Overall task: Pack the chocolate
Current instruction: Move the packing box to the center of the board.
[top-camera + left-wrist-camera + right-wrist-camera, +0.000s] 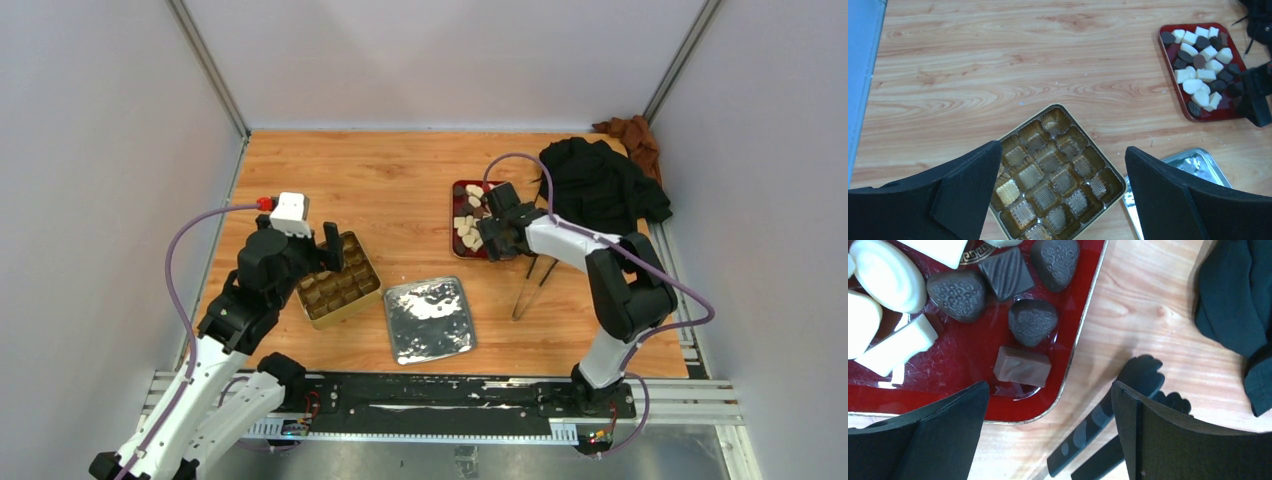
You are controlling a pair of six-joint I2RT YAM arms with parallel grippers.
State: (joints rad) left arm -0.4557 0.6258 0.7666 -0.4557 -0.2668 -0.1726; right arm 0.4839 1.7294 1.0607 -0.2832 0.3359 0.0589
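The chocolate (468, 228), cream-white and dark brown chunks, lies on a red tray (456, 200) right of centre. It also shows in the left wrist view (1198, 75) and the right wrist view (1022, 366). The gold tin (338, 282) with empty brown grid compartments sits at the left. My left gripper (328, 250) is open and empty, hovering over the tin (1058, 180). My right gripper (492, 235) is open and empty, low over the red tray's (963, 375) near right corner, with a brown chunk just ahead of its jaws.
A silver lid (430, 318) lies to the right of the tin. Black tongs (530, 282) lie on the table beside the red tray, under my right gripper (1098, 420). A black cloth (600, 185) and a brown cloth (632, 135) sit at the back right.
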